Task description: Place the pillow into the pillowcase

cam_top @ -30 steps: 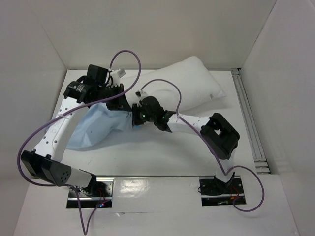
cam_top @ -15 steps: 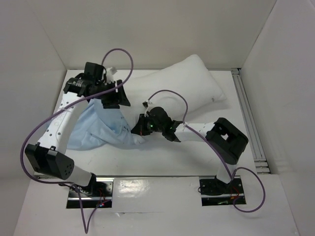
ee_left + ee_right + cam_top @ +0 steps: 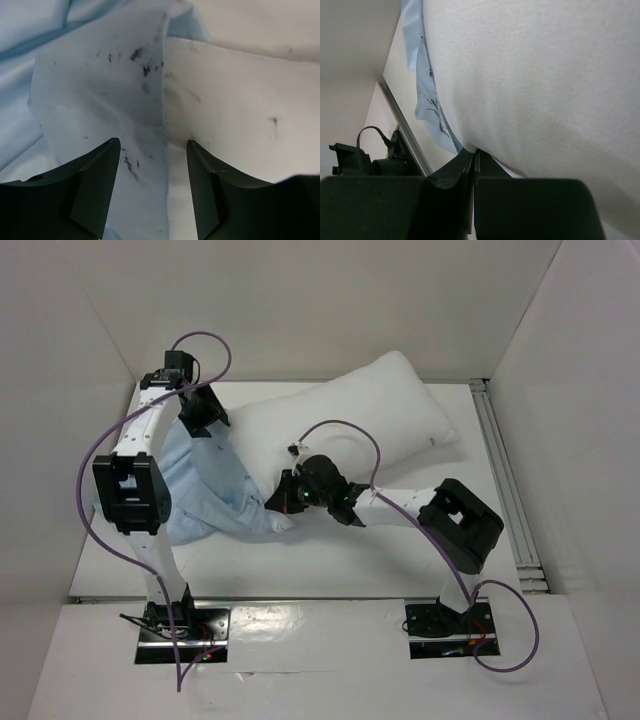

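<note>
While the plump white rectangular fabric pillow (image 3: 370, 415) lies on the white worktop (image 3: 330, 560), its left end against the wrinkly light blue fabric pillowcase (image 3: 215, 490), the right gripper (image 3: 472, 154) is pinched shut on that pillowcase's near hem and the left gripper (image 3: 153, 145) stands open astride its far edge.

Table (image 3: 330, 565): we note a white, matt top, bare along its near part.
Back wall (image 3: 330, 300): we record a plain white panel standing upright behind the table.
Left wall (image 3: 50, 390): white panel, meeting the back wall at a corner.
Right wall (image 3: 585, 390): white panel, just beyond the rail.
Rail (image 3: 505, 490): we find a grey metal track of parallel strips lying along the table's right edge.
Front ledge (image 3: 320, 635): glossy white surface at the near side, with faint reflections on it.
</note>
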Controlling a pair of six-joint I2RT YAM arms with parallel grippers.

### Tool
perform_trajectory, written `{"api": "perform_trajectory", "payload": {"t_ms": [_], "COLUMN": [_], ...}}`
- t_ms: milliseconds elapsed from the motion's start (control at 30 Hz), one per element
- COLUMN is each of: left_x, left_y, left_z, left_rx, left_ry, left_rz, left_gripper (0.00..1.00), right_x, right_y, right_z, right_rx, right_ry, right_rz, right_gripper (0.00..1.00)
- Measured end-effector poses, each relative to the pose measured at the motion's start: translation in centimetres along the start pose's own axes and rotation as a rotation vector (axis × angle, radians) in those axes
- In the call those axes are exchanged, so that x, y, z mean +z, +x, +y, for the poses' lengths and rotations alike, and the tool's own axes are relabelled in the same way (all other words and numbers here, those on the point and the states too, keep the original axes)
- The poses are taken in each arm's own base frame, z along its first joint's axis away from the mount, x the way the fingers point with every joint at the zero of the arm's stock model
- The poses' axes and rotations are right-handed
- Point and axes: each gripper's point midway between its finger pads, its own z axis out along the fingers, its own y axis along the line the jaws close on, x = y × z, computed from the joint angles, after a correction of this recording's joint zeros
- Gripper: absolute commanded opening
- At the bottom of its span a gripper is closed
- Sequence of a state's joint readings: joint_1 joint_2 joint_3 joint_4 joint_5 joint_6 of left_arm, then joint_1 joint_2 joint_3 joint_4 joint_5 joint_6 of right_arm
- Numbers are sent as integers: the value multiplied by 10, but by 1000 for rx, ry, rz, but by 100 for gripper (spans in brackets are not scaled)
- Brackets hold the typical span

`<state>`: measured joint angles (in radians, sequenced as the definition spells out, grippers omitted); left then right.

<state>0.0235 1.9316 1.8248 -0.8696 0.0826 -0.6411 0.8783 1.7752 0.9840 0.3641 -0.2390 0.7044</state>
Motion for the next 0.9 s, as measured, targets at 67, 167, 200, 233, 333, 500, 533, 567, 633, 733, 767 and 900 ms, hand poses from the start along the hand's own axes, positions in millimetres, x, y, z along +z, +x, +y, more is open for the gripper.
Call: {"api": "perform_trajectory", "payload": {"t_ms": [67,167,200,233,333,500,533,567,633,733,767,900], "left_x": [15,26,27,28,31,27,25,22,13,-7,-15,-30], "left_y": [-6,-10,-12,-14,-17,-18,-19,-21,-28,-41,-45,-46], "left_z": [1,5,4,4,3,2,0,-1,-9,-30,-40,-67], "left_rx": [-20,-43,-48,-50,-51,-37,-32,-25,-3,31,53,99], "left_ry": [-8,-17,-17,-14,-8,3,8,11,27,69,89,137], "left_rz": [6,13,12,9,6,15,13,9,-13,-64,-84,-120], "left_gripper": [63,42,32,22,0,0,0,0,0,0,0,0], "right_x": [1,1,1,1,1,1,1,1,0,-4,-7,-19], "right_y": [-2,-5,-5,-5,-5,-4,-3,-3,-2,-1,-2,-6], "right_z": [1,2,2,2,0,-2,-3,-3,-4,-5,-4,-2], "right_rx": [-6,-13,-14,-16,-18,-17,-17,-17,-16,-17,-18,-26], "right_ry": [-2,-2,0,2,11,19,22,26,33,44,48,61], "right_rz": [-3,-10,-11,-10,-10,-6,-4,-2,4,9,6,-11], "right_gripper": [0,0,0,0,0,0,0,0,0,0,0,0]}}
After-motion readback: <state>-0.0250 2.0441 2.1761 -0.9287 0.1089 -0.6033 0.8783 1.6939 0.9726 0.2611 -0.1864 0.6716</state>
